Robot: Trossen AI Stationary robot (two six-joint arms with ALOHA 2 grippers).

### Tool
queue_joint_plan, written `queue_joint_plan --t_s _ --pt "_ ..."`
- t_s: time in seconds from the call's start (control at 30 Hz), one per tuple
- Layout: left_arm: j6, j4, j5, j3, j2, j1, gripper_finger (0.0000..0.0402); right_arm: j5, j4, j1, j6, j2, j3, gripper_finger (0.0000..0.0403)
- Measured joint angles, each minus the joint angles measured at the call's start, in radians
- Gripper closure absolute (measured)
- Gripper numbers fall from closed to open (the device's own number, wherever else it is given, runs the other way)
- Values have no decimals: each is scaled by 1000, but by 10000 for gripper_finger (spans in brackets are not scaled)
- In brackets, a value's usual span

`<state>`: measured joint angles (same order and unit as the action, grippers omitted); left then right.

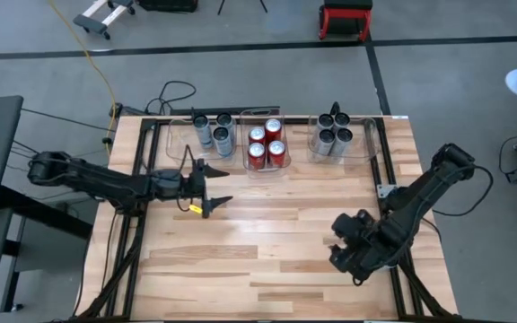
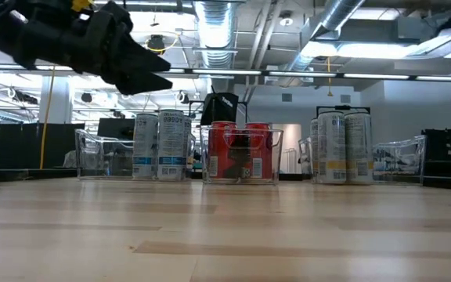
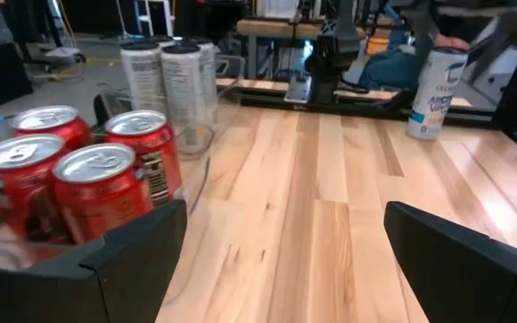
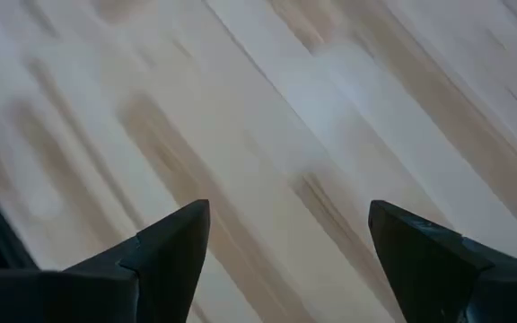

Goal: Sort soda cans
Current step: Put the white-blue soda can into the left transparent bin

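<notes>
The soda cans stand upright in three clear bins along the table's far edge. Silver-grey cans (image 1: 212, 133) fill the left bin, red cans (image 1: 266, 144) the middle one, and dark-topped silver cans (image 1: 332, 135) the right one. My left gripper (image 1: 225, 186) hangs open above the table, just in front of the left and middle bins, pointing toward the right edge with nothing between its fingers (image 3: 285, 215). My right gripper (image 1: 341, 244) is open near the right front, tipped down over bare wood (image 4: 290, 211). One pale can (image 3: 432, 82) stands on the table by the right arm.
The bins (image 2: 241, 153) form a row at the far edge, with bare wood in front of them across the table's middle and near side. Black frame rails (image 1: 133, 224) run along the table's left and right edges. The right arm's mount (image 1: 384, 190) sits at the right edge.
</notes>
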<state>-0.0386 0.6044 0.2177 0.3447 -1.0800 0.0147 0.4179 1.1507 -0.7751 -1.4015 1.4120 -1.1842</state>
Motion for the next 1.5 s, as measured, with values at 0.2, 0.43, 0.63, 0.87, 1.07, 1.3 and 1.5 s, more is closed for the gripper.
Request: queue_joint_plan --t_s 0.2,0.43,0.63,0.87,1.07,1.3,1.5 --pt "-7 1 -3 78 -135 0 26 -198 299 -4 -173 0 -116 76" --pt "-26 -13 -3 124 -256 0 26 -350 421 -55 -342 0 -237 76" --pt "-37 -30 -10 128 -280 0 26 -381 421 -128 -451 -26 -257 76" --pt "-37 -94 -34 128 -280 0 26 -397 421 -245 -573 -7 -247 76" --pt "-23 -96 -34 128 -280 0 26 -397 421 -330 -669 10 -247 75" --pt "-22 -99 -34 128 -280 0 26 -396 403 -371 -715 17 -193 35" --pt "-24 -101 -34 128 -280 0 26 -421 358 -351 -688 17 -107 8"
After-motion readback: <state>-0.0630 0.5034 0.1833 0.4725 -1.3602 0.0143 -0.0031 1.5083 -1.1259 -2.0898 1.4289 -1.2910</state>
